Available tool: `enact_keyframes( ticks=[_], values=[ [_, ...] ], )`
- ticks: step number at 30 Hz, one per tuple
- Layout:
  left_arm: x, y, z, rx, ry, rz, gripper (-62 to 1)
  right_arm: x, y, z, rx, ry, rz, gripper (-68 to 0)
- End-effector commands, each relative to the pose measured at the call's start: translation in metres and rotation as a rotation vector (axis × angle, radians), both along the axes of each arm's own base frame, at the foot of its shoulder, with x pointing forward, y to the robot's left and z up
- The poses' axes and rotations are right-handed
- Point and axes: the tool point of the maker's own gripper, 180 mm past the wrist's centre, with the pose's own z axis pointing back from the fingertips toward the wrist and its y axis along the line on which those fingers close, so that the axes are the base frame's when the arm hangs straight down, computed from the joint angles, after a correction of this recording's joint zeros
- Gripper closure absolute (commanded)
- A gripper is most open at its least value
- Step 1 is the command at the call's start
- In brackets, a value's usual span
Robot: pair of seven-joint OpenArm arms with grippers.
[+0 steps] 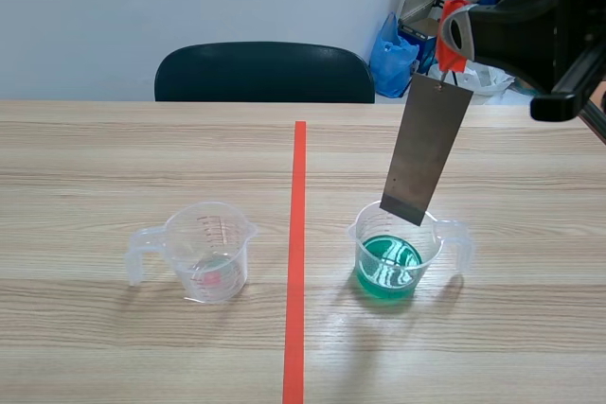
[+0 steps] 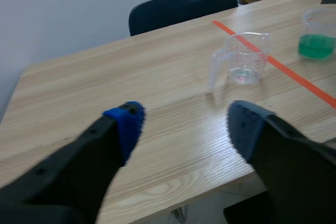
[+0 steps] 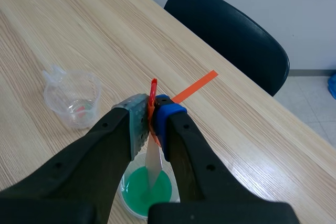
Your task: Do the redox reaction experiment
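A clear measuring cup holding green liquid [image 1: 388,267] stands right of the tape line. Above it hangs a grey metal sheet [image 1: 426,149] from a red clip [image 1: 452,35], and my right gripper [image 3: 151,114] is shut on that clip. The sheet's lower edge sits over the cup's rim, tilted, above the green liquid [image 3: 147,191]. A second clear cup [image 1: 206,253] with a little clear liquid stands left of the line, also visible as the nearer cup [image 2: 242,59] ahead of my left gripper [image 2: 184,124], which is open and hovers over the table's near left corner, holding nothing.
A dark chair [image 1: 265,73] stands behind the table's far edge. Blue bags and clutter [image 1: 393,54] lie beyond at the back right. The orange-red tape line [image 1: 297,253] runs down the wooden table [image 1: 95,167].
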Motion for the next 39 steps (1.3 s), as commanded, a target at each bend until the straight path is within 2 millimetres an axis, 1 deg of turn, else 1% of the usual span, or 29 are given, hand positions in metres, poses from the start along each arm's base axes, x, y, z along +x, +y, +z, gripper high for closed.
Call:
enact_keyframes(
  ticks=[1,2,3,4,5,8,11,15,18,22,26,29,34,39],
  values=[
    [0.012,0.000,0.003,0.003,-0.025,-0.027,-15.2,0.000,0.001,0.010,0.005,-0.031,0.008,-0.6],
    [0.020,-0.001,0.002,-0.006,-0.035,-0.047,-9.9,0.000,0.001,0.010,0.005,-0.031,0.008,-0.6],
    [0.030,-0.003,0.000,-0.034,-0.033,-0.072,-6.2,0.000,0.001,0.010,0.005,-0.031,0.008,-0.6],
    [0.041,-0.005,-0.004,-0.069,-0.012,-0.100,-3.8,0.000,0.001,0.010,0.005,-0.031,0.008,-0.6],
    [0.052,-0.009,-0.009,-0.112,0.020,-0.135,-2.9,0.000,0.001,0.010,0.005,-0.031,0.008,-0.6],
    [0.086,-0.027,-0.023,-0.199,0.105,-0.258,-2.7,0.000,0.001,0.010,0.005,-0.031,0.008,-0.6],
    [0.121,-0.044,-0.031,-0.171,0.104,-0.350,-2.7,0.000,0.001,0.010,0.005,-0.031,0.008,-0.6],
    [0.161,-0.065,-0.039,-0.171,0.116,-0.401,-2.7,0.000,0.001,0.010,0.005,-0.031,0.008,-0.6],
    [0.184,-0.082,-0.041,-0.180,0.122,-0.440,-2.7,0.000,0.001,0.010,0.005,-0.031,0.008,-0.6],
    [0.212,-0.110,-0.043,-0.201,0.125,-0.492,-2.7,0.000,0.001,0.011,0.005,-0.031,0.008,-0.6],
    [0.238,-0.146,-0.041,-0.223,0.128,-0.560,-2.7,0.000,0.001,0.010,0.005,-0.032,0.008,-0.6],
    [0.251,-0.179,-0.043,-0.227,0.146,-0.623,-2.7,0.000,0.001,0.011,0.005,-0.032,0.008,-0.6],
    [0.259,-0.236,-0.044,-0.225,0.162,-0.745,-2.7,0.000,0.001,0.011,0.005,-0.032,0.008,-0.6],
    [0.260,-0.283,-0.040,-0.242,0.166,-0.836,-2.7,0.000,0.001,0.011,0.005,-0.032,0.008,-0.6]
  ],
)
